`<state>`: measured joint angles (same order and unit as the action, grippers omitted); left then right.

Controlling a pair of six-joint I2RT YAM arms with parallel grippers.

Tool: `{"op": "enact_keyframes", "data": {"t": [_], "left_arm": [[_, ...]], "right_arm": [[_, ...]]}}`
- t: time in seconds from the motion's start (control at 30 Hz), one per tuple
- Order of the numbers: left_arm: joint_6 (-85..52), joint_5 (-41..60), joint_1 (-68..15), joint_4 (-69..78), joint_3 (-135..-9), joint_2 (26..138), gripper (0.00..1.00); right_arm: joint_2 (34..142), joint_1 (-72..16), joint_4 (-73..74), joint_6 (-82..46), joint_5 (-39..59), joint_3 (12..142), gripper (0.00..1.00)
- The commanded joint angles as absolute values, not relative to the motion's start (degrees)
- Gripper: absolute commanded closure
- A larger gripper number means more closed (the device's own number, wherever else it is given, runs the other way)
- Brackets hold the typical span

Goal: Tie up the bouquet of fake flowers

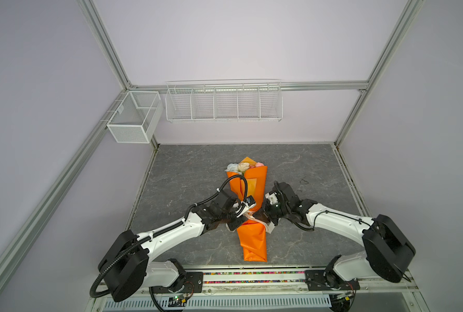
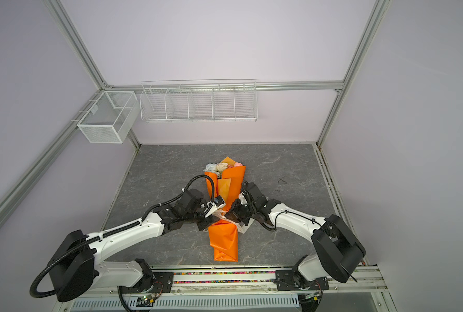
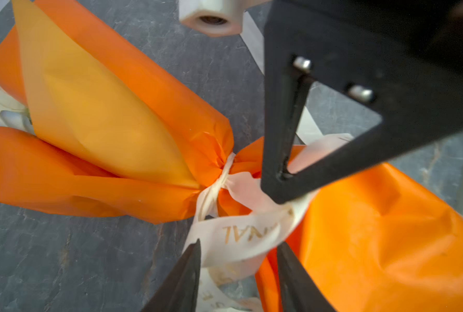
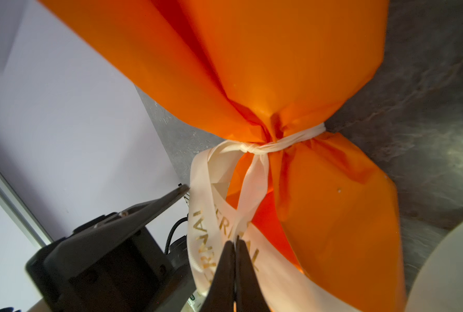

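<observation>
Ribbon point(image 4: 254, 183) sat knotted round orange-wrapped bouquet point(image 1: 258, 180); right gripper point(image 4: 235, 240) pinched a tail, likely keeping knot tension; left gripper point(image 3: 238, 244) stood part-open around the loop, unclamped.

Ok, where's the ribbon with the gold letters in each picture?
In a top view: the ribbon crosses the orange paper at its pinched waist.
In a top view: ribbon, same waist, mid-table.
Left wrist view: ribbon lies between the parted jaws, with the knot just beyond.
Right wrist view: ribbon is knotted mid-picture, one tail in the shut jaws.
Shared landmark: the orange paper's pinched waist.
</observation>
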<state>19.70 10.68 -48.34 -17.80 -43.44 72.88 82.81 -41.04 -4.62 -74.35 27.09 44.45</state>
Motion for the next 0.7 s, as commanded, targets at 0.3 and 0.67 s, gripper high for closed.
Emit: {"op": "enact_keyframes", "data": {"t": [0.3, 0.67], "left_arm": [[4.2, 18.85, -40.16, -18.07, -45.04, 62.29, 0.5], [8.06, 35.08, -38.23, -33.84, -60.42, 80.94, 0.49]], "right_arm": [[80.93, -42.6, -17.94, -62.83, 24.21, 49.09, 0.93], [81.94, -44.09, -23.82, -57.87, 21.81, 55.0, 0.93]]}}
